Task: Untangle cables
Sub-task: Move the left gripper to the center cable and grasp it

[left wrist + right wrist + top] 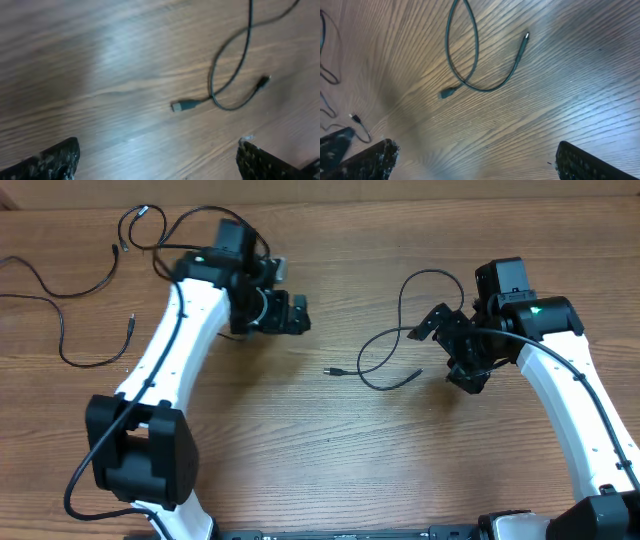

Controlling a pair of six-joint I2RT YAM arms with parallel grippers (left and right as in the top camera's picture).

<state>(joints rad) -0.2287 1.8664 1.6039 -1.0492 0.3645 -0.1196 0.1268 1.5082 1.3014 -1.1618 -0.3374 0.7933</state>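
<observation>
A short black cable (385,345) lies alone on the wooden table between my arms, looped once, with one plug end toward the left and a thin end near my right gripper. It shows in the left wrist view (227,75) and the right wrist view (470,75). My left gripper (288,292) is open and empty, left of this cable. My right gripper (447,350) is open and empty, just right of it. More black cables (70,300) lie spread at the table's far left, and one (150,225) curls behind my left arm.
The wooden table (320,450) fills every view. In the right wrist view, part of another cable with a small connector (355,118) lies at the left edge. The left arm's body (150,410) stands over the front left.
</observation>
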